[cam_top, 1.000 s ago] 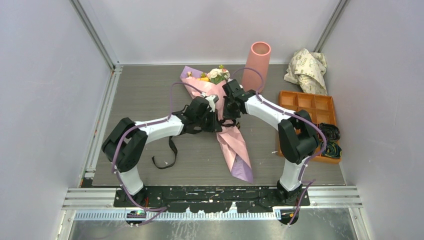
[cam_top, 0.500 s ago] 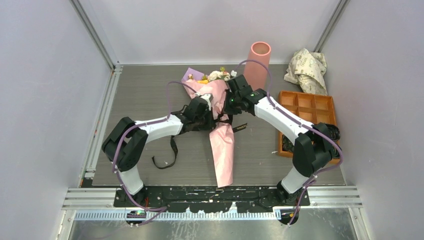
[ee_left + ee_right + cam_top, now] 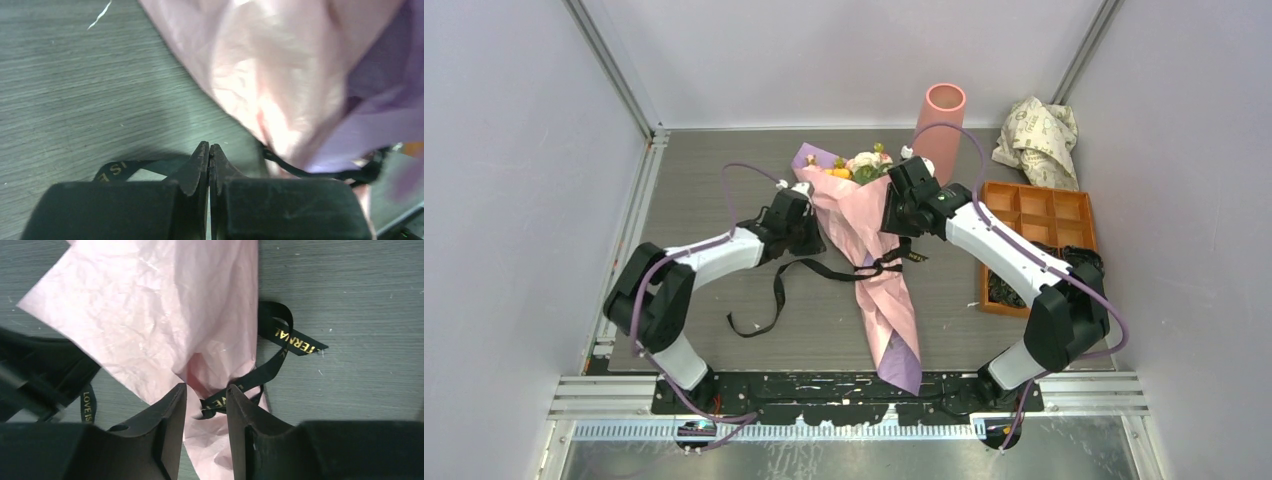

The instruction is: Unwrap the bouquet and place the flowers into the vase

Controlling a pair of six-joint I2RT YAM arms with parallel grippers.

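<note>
Left pincer (image 3: pixel 209 150): clenched, tips meeting, at the left edge of the bouquet (image 3: pixel 869 225). The black ribbon (image 3: pixel 120 167) runs up to the tips from the left and a dark strand leaves on the right. Whether it is nipped cannot be told.
Right pincer (image 3: pixel 206 392): released, a clear gap between the fingers, holding nothing. Ribbon and pink paper lie beneath the gap.
Bouquet: lying on the surface (image 3: pixel 714 170) between the two pincers, narrow lilac tip toward the arm bases, wide end far. The ribbon crosses its middle.
Flowers (image 3: pixel 861 163): inside the bouquet's wide end, near the vase.
Vase (image 3: pixel 942 125): upright at the far side, just beyond the right wrist.
Wrist views only: gold lettering on the ribbon, "LOVE IS" and "ETERNAL".
Top view only: flowers, vase, orange tray (image 3: pixel 1036 207) at the right, crumpled cream paper (image 3: pixel 1036 135) beyond it.
Count: two arms, two pincers, one bouquet, one tray, one vase, one crumpled paper. The number of blooms cannot be told.
</note>
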